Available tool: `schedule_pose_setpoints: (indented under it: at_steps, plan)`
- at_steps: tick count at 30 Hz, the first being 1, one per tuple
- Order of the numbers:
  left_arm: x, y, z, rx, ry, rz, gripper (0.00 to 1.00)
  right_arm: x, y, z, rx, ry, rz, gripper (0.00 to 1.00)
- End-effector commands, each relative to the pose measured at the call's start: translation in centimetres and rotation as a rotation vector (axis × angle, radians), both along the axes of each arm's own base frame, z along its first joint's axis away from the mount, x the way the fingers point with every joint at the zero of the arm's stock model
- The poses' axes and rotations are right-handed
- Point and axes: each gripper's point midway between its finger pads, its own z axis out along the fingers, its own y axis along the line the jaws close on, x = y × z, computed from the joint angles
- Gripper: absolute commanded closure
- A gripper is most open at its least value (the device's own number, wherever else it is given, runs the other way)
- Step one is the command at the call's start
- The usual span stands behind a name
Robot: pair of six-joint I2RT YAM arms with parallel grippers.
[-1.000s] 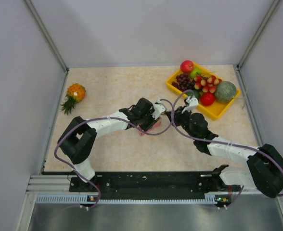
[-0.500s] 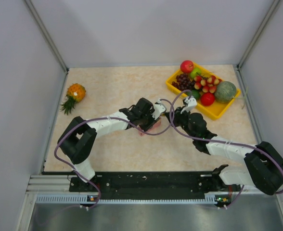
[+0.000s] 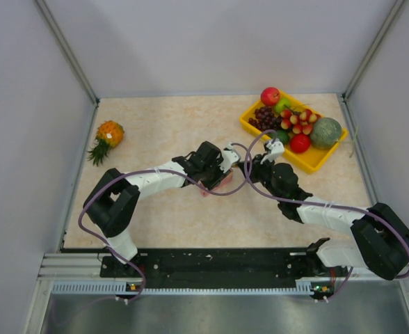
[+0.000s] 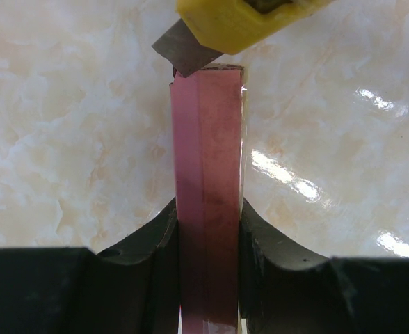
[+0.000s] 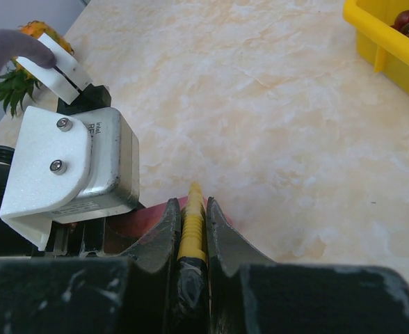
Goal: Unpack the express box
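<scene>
The express box (image 4: 208, 174), pink and flat, stands on its narrow edge on the table, and my left gripper (image 4: 208, 209) is shut on its two broad faces. From above only a pink sliver of the express box (image 3: 220, 183) shows under the left gripper (image 3: 222, 172). My right gripper (image 5: 190, 209) is shut on a yellow utility knife (image 5: 192, 224). In the left wrist view the knife (image 4: 250, 19) comes in from the top, and its grey blade (image 4: 183, 54) touches the far top corner of the box. The two grippers meet at mid-table, the right gripper (image 3: 252, 167) just right of the box.
A yellow fruit tray (image 3: 317, 161) with grapes, apples and a melon stands at the back right, close behind the right arm. A pineapple (image 3: 108, 135) lies at the back left. Grey walls enclose the table on three sides.
The right arm has edged slightly left toward the box with the knife. The left arm and the box have stayed put, and both grips are unchanged.
</scene>
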Motion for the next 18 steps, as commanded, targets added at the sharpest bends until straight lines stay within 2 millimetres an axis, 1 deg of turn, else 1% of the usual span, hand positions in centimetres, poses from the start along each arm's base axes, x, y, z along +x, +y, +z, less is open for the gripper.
schedule_pose_setpoints:
  at_steps: [1, 3, 6, 11, 14, 18]
  plan:
    - [-1.7, 2.1, -1.8, 0.088, 0.054, -0.010, 0.74, 0.8, 0.1, 1.0, 0.022, -0.038, -0.004, 1.00]
    - [-1.7, 2.1, -1.8, 0.088, 0.053, -0.011, 0.74, 0.7, 0.0, 0.9, 0.018, -0.035, -0.010, 1.00]
    - [-1.7, 2.0, -1.8, 0.088, 0.053, -0.011, 0.74, 0.8, -0.4, 1.1, 0.020, -0.043, -0.027, 1.00]
    - [-1.7, 2.0, -1.8, 0.087, 0.052, -0.013, 0.74, 0.8, -0.8, 2.0, 0.026, -0.064, -0.044, 1.00]
    - [-1.7, 2.0, -1.8, 0.086, 0.055, -0.013, 0.74, 0.8, -0.6, 1.9, 0.017, -0.059, -0.030, 1.00]
    - [-1.6, 2.1, -1.9, 0.089, 0.054, -0.010, 0.74, 0.8, -0.2, 1.1, 0.007, -0.038, -0.006, 1.00]
